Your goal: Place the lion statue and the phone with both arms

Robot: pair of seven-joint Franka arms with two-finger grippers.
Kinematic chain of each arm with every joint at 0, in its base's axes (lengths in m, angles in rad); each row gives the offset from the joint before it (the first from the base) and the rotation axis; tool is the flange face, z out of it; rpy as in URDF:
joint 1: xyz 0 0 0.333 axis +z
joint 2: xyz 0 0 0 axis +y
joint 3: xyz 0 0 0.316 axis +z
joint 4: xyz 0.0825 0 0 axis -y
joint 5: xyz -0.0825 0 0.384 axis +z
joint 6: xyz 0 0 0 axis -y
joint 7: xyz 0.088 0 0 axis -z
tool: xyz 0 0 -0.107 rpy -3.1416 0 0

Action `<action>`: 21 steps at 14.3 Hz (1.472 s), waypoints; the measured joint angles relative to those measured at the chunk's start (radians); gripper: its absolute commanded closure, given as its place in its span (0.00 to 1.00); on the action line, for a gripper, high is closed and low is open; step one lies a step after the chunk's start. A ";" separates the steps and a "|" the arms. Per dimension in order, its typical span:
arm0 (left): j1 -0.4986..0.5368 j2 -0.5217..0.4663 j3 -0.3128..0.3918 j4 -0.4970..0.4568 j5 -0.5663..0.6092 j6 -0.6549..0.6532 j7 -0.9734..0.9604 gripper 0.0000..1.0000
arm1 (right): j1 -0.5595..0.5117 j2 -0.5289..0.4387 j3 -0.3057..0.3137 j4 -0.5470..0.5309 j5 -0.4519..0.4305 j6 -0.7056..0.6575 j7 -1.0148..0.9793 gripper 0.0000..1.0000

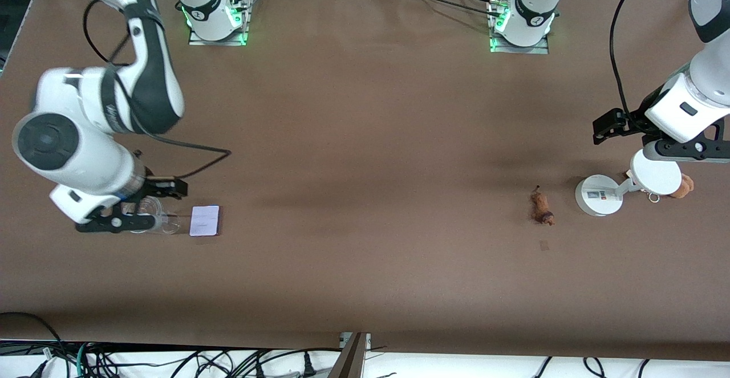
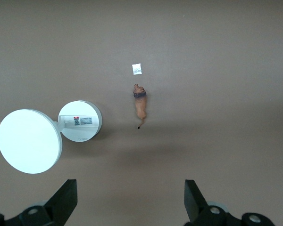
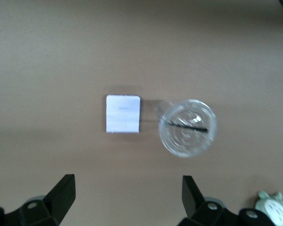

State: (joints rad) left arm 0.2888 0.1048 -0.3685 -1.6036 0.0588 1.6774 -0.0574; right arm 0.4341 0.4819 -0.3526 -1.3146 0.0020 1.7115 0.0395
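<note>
- While both arms are hanging over the brown table (image 1: 365,138), one lion statue (image 1: 542,206) is lying alone toward the left arm's end, just beside one round white disc stand (image 1: 597,195).
- One phone (image 1: 205,220) is lying flat toward the right arm's end, beside one clear plastic cup (image 3: 188,127), which is holding a dark straw.
- One small white paper tag (image 2: 137,69) is lying near the lion's mane end; its print is too small to read, and so is the label on the stand.
- Left gripper (image 2: 131,200) is hovering over the stand, fingers spread, holding nothing.
- Right gripper (image 3: 127,197) is hovering over the cup, fingers spread too.
- One grey-green plush (image 3: 272,208) is showing beside the right gripper.
</note>
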 measured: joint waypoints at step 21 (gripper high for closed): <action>-0.067 0.064 0.001 0.066 0.000 -0.029 -0.001 0.00 | -0.233 -0.347 0.139 -0.112 0.009 -0.296 -0.058 0.00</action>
State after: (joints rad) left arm 0.2222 0.1692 -0.3677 -1.5372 0.0589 1.6482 -0.0583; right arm 0.2008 0.1353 -0.2131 -1.4267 0.0109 1.4150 -0.0184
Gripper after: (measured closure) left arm 0.000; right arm 0.000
